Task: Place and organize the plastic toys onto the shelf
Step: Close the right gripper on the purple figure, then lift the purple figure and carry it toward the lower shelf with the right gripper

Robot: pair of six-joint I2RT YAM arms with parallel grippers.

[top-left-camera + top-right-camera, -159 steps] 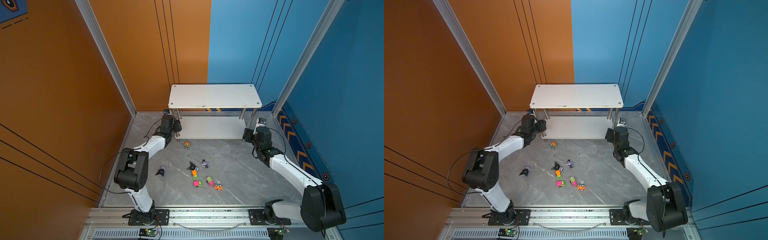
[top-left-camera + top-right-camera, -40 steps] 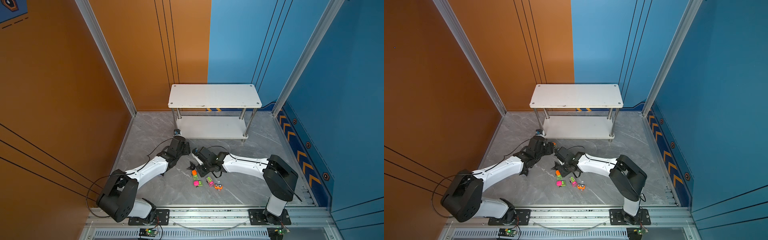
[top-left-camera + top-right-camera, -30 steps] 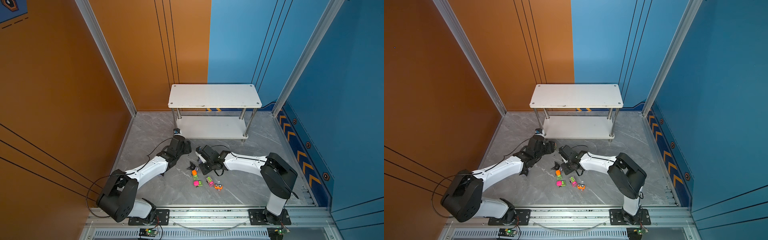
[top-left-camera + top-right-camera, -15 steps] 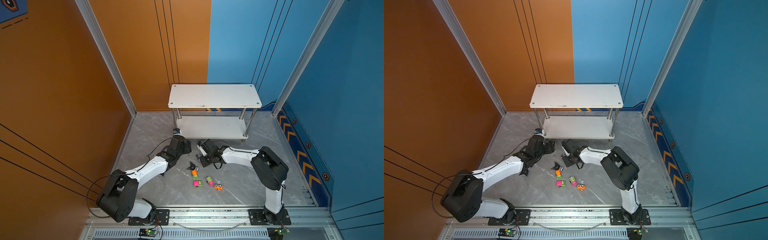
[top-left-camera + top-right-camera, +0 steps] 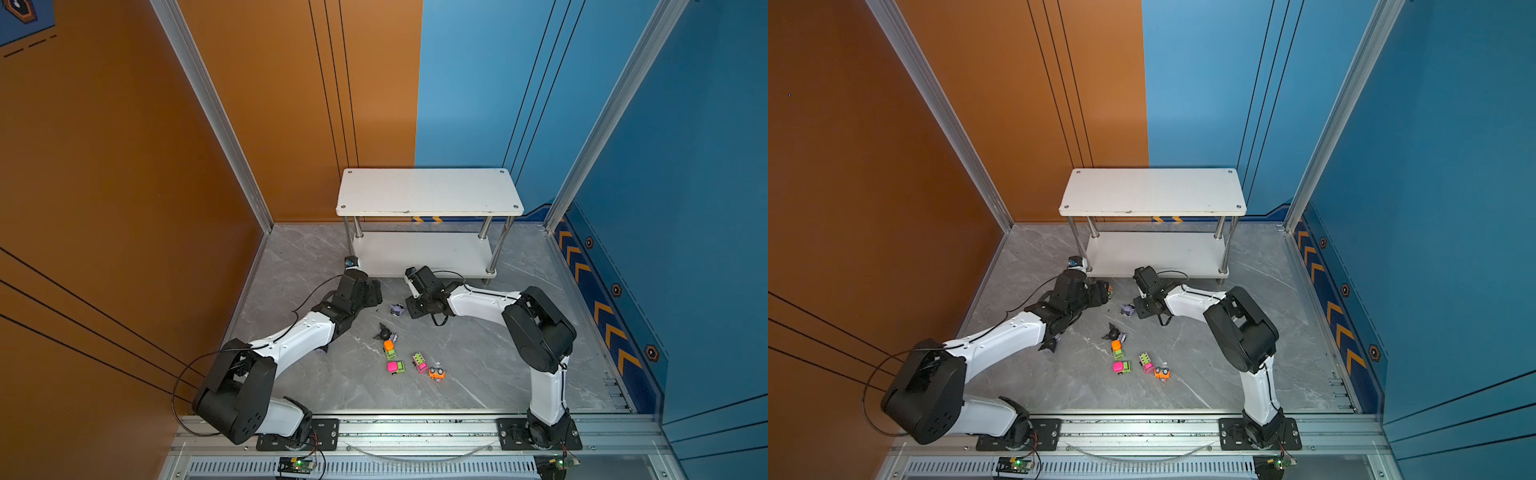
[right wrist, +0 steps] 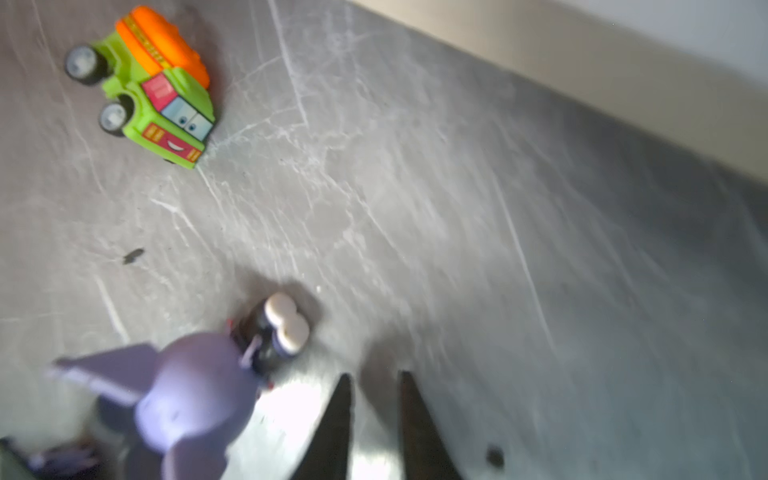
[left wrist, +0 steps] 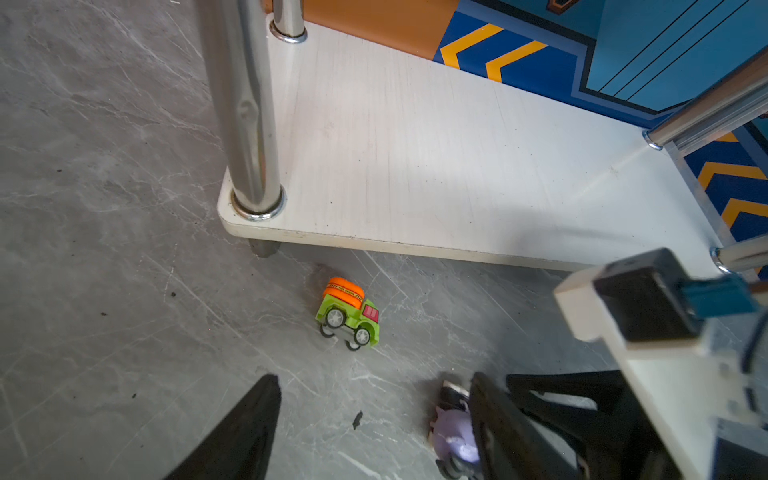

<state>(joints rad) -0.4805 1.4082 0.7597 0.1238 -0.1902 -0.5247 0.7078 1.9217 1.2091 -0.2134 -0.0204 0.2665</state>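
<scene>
Hanging low over the grey counter [image 5: 478, 365], the right pincer [image 6: 374, 373] has its jaws a narrow way apart with nothing between them. The lilac figurine [image 6: 195, 395] lies on its side just beside one fingertip, outside the gap. In both top views that figurine [image 5: 397, 309] sits right at the pincer's tip, on the counter in front of the white shelf [image 5: 428, 191].

Over to the left pincer [image 7: 374, 376]: jaws spread wide, nothing held. The green truck [image 7: 348, 313] with the orange drum stands on its wheels just ahead of the tips, near a corner post of the shelf's lower board. In a top view only a sliver of that truck [image 5: 1109, 292] peeks past the pincer.

The right wrist picture is smeared, so whether fingertip and figurine touch, I cannot tell. The dark bar against the figurine in the left wrist view is probably the left pincer's own finger.

A cluster of small cars [image 5: 395, 368] and a black figurine [image 5: 384, 332] lie loose mid-counter. A third figurine [image 5: 1052, 343] is half hidden under the left arm [image 5: 1000, 338].
</scene>
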